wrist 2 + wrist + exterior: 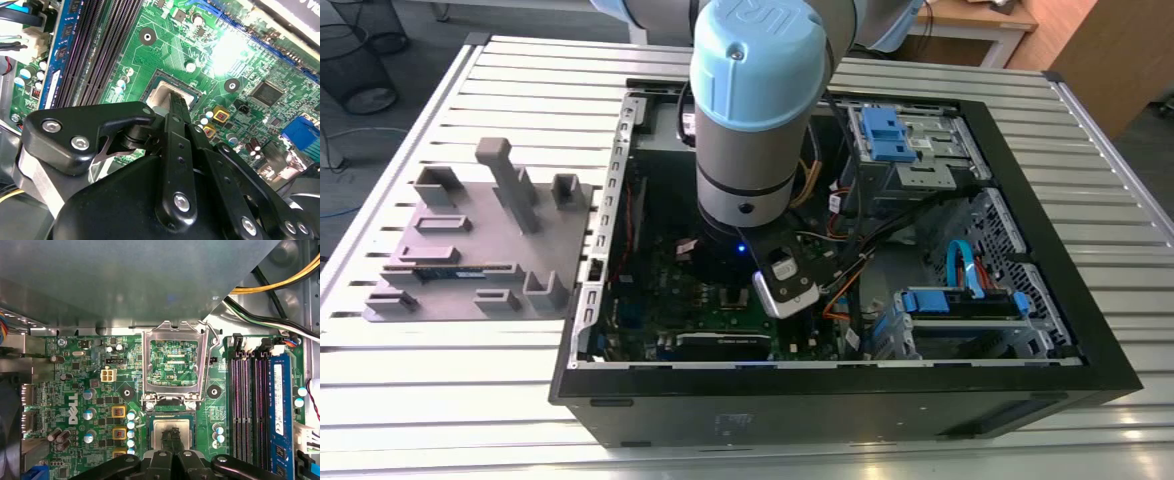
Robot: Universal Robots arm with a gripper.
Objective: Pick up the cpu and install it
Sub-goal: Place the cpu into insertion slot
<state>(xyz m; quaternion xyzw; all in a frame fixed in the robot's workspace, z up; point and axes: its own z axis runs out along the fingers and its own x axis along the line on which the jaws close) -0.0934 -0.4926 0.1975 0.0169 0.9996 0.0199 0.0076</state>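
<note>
Your gripper [172,431] is pinched shut, with the cpu [160,432] right under its tips. It's probably light, stiff and fragile, so I'd grab the edges.

1. One robot arm [747,110], pale blue and grey, seen in the exterior view.
2. One black gripper [172,437] on that arm.
3. One open black computer case [854,410].
4. One slatted metal table [454,400].
5. One grey parts holder [480,235] with raised blocks.
6. One green motherboard [75,370].
7. One cpu [159,432], a silver square.
8. One hinged metal socket frame [172,329].
9. One blue memory stick [280,400].
10. Three amber-topped square components [118,411], counted in the first wrist view.
11. One white four-hole connector [106,375].
12. Two ringed mounting holes [125,392], counted in the first wrist view.
</note>
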